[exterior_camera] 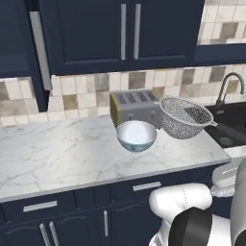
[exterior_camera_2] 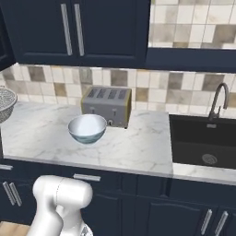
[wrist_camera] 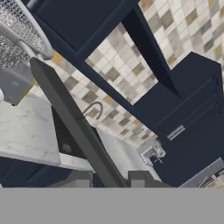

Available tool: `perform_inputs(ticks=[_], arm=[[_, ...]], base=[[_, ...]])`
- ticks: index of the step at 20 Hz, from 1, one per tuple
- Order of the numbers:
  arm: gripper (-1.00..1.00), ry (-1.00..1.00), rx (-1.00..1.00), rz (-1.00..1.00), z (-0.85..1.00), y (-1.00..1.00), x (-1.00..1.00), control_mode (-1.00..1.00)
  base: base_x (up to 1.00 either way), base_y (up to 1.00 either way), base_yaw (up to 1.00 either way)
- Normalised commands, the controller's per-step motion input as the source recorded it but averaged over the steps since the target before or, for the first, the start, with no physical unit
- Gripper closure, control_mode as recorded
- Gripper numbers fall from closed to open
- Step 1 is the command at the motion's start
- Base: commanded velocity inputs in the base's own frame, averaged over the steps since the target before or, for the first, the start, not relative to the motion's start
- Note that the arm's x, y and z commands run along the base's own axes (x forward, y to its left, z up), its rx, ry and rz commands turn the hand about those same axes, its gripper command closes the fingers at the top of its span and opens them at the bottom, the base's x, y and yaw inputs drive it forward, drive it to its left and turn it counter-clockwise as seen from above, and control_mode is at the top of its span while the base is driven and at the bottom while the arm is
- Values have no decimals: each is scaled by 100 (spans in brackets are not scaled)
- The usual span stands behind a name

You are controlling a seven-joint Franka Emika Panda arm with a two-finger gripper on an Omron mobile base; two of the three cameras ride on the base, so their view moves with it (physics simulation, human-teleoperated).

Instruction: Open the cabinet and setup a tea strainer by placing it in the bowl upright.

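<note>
The tea strainer (exterior_camera: 185,117), a silver mesh basket, hangs tilted in the air just right of the toaster and above the counter. It also shows at the left edge of the right base view (exterior_camera_2: 4,106). In the hand view its mesh (wrist_camera: 17,35) is at the top left. Its long dark handle (wrist_camera: 74,118) runs down between the fingertips of my gripper (wrist_camera: 110,178), which is shut on it. The pale bluish bowl (exterior_camera: 136,136) (exterior_camera_2: 87,128) stands upright on the counter in front of the toaster, left of and below the strainer. The navy cabinet doors (exterior_camera: 129,33) (exterior_camera_2: 71,27) above the toaster are closed.
A silver toaster (exterior_camera: 134,106) (exterior_camera_2: 107,105) stands against the tiled wall behind the bowl. A dark sink (exterior_camera: 230,125) (exterior_camera_2: 203,143) with a curved faucet (exterior_camera: 229,86) (exterior_camera_2: 219,99) lies to the right. A navy door (exterior_camera: 41,48) at the far left stands swung out.
</note>
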Motion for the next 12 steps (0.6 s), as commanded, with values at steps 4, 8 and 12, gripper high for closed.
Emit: perform_inputs(ticks=[4, 8, 12], arm=[[100, 0, 0, 0, 0, 0, 0, 100], [100, 0, 0, 0, 0, 0, 0, 100], [100, 0, 0, 0, 0, 0, 0, 100]], base=[[51, 0, 0], [38, 0, 0], [31, 0, 0]])
